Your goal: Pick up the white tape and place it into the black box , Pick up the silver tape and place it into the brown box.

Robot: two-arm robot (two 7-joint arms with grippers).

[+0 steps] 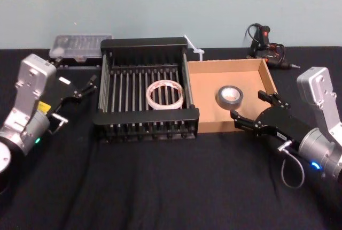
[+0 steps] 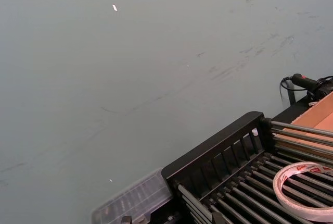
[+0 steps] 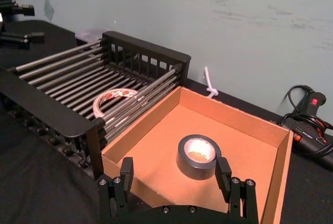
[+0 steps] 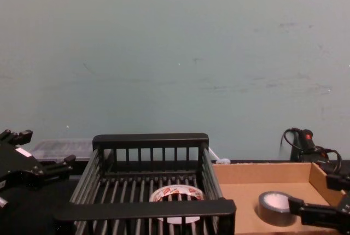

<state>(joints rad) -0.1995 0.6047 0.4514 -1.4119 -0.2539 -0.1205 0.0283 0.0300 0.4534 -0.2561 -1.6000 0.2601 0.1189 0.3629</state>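
The white tape (image 1: 165,94) lies flat on the slatted floor of the black box (image 1: 144,43); its red print shows in the left wrist view (image 2: 307,187) and the chest view (image 4: 176,195). Inside the brown box (image 1: 206,101) lies the silver tape (image 1: 230,97), also flat (image 3: 196,156). My right gripper (image 1: 249,106) hovers open at the brown box's near right wall, just short of the silver roll, its fingers (image 3: 223,173) holding nothing. Left of the black box, my left gripper (image 1: 85,86) stands open and empty, apart from the crate's side.
A clear plastic case (image 1: 80,45) sits behind the black box at the back left. A black and red glue gun with its cable (image 1: 264,40) lies behind the brown box. A white cord (image 3: 209,84) hangs at the wall between the boxes. Black cloth covers the table's front.
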